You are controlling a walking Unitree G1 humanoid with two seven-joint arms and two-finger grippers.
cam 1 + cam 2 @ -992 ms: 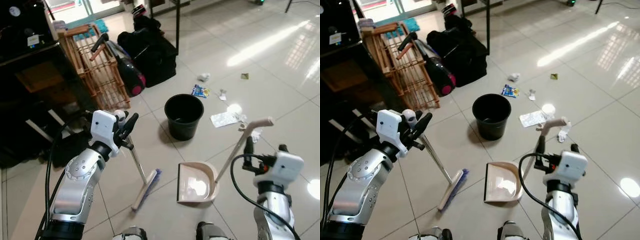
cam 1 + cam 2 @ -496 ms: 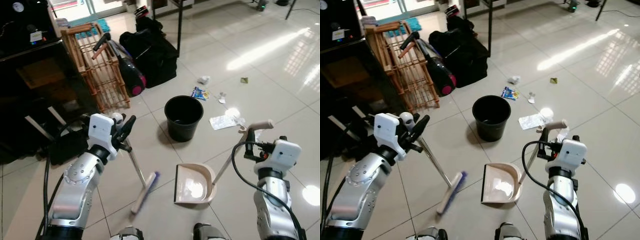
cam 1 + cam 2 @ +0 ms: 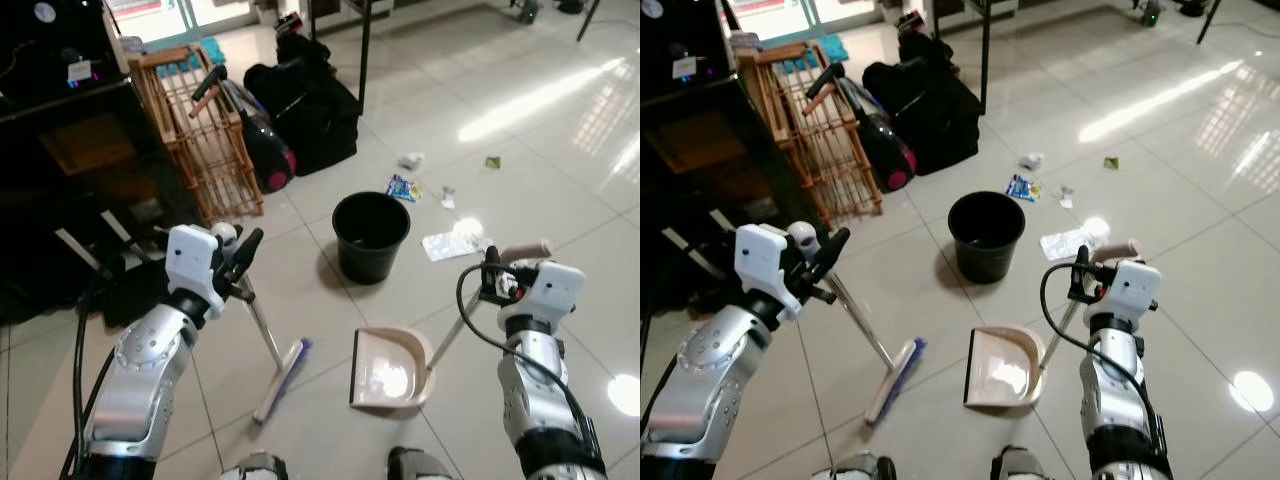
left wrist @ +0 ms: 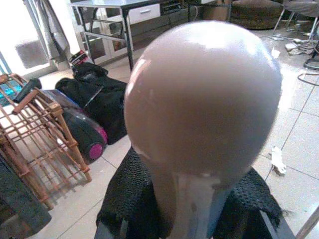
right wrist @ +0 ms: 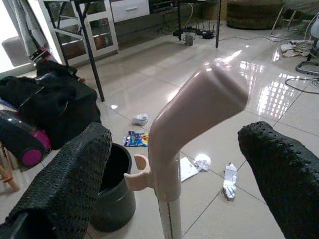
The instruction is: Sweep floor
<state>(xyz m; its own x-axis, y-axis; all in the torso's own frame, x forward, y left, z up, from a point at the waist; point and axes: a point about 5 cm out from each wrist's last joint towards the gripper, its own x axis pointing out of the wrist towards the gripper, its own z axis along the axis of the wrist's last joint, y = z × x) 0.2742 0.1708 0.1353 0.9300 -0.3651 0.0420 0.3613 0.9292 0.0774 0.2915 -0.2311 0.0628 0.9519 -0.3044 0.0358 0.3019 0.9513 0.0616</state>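
My left gripper (image 3: 240, 258) is shut on the top of the broom handle (image 3: 262, 330); its rounded end (image 4: 199, 99) sits between the black pads. The broom slants down to its head (image 3: 279, 381) on the tiles. My right gripper (image 5: 174, 134) is open, a finger (image 5: 65, 184) on either side of the beige dustpan handle (image 5: 197, 112) and clear of it. The dustpan (image 3: 390, 368) rests on the floor in front of my feet. Litter lies past it: a blue wrapper (image 3: 402, 187), white paper (image 3: 447, 243), a crumpled scrap (image 3: 409, 160).
A black bin (image 3: 370, 235) stands just beyond the dustpan. Behind the bin are a wooden rack (image 3: 200, 140), a pink vacuum (image 3: 268, 158) and a black bag (image 3: 310, 100). Dark furniture (image 3: 60, 150) lines the left. Open tiles stretch to the right.
The view has shifted slightly. My right gripper has shifted a little and is still by the dustpan handle's bent grip. The left gripper keeps its hold on the broom.
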